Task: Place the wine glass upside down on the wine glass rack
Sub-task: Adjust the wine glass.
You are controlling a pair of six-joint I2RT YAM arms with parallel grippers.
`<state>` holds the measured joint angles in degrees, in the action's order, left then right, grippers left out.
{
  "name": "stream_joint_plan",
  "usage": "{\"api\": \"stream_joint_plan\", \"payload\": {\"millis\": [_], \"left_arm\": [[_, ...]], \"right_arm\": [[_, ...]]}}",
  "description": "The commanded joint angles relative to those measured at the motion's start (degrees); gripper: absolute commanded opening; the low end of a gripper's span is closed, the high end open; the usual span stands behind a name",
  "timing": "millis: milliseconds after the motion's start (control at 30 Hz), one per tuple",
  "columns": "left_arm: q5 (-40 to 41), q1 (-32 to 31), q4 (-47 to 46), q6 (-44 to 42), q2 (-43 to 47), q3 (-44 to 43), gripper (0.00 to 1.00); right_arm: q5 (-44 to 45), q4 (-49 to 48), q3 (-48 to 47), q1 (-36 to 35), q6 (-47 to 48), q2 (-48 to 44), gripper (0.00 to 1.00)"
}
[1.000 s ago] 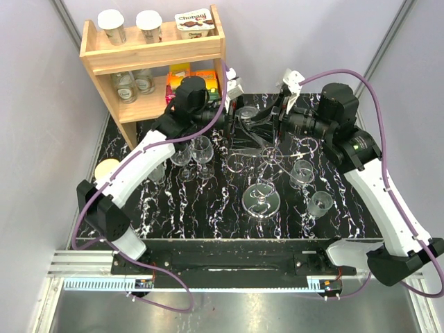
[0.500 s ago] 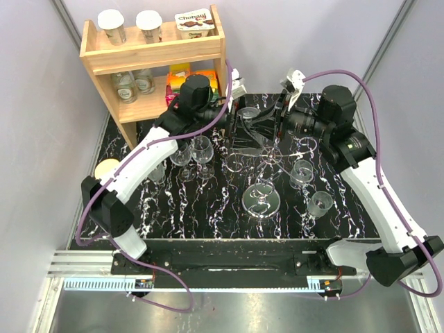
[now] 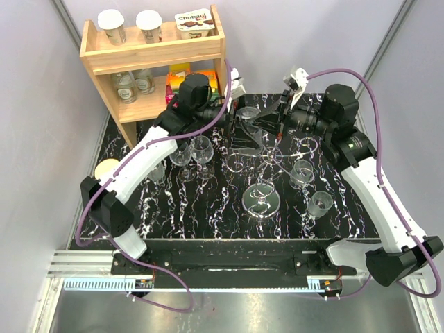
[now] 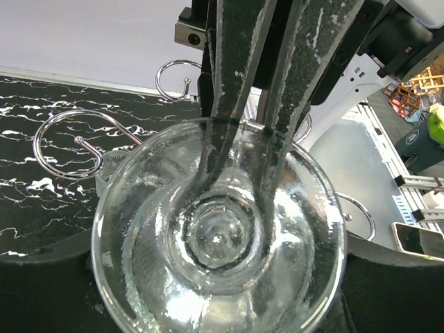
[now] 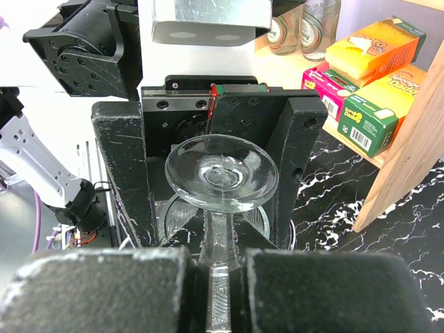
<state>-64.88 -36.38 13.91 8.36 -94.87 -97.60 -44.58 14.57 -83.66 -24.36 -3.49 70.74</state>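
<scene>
Clear wine glass [image 3: 248, 112], inverted, foot uppermost, aloft just beyond upright silver scroll-armed wine glass rack [image 3: 261, 202]

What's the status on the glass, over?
Left claw holds bowl, right claw shut on stem. Glass aloft by rack, not hung. Nothing seen blocking.

One wine glass rack [image 3: 261, 196], one wooden shelf [image 3: 154, 53], three lidded tubs [image 3: 111, 22]

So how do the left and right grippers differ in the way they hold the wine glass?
The left gripper is spread wide around the bowl of the wine glass; the right gripper is pinched shut on its thin stem. The left gripper reaches in from the shelf side, the right gripper from the opposite side. Both hold the same glass.
</scene>
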Motion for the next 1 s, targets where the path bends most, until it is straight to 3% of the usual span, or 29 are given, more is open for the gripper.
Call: {"api": "stream_joint_plan", "payload": {"millis": [0, 167, 967], "left_arm": [[-2.0, -4.8, -3.7, -1.9, -0.1, -2.4, 0.63], [-1.4, -4.7, -3.4, -2.8, 0.5, -1.6, 0.74], [1.8, -4.7, 2.1, -7.9, 1.4, -1.1, 0.99]], "right_arm": [[-6.2, -0.8, 1.0, -2.6, 1.7, 0.5, 0.00], [-6.1, 0.1, 1.0, -2.2, 2.4, -0.9, 0.00], [-5.3, 4.8, 4.6, -1.2, 10.4, -5.7, 0.00]]}}
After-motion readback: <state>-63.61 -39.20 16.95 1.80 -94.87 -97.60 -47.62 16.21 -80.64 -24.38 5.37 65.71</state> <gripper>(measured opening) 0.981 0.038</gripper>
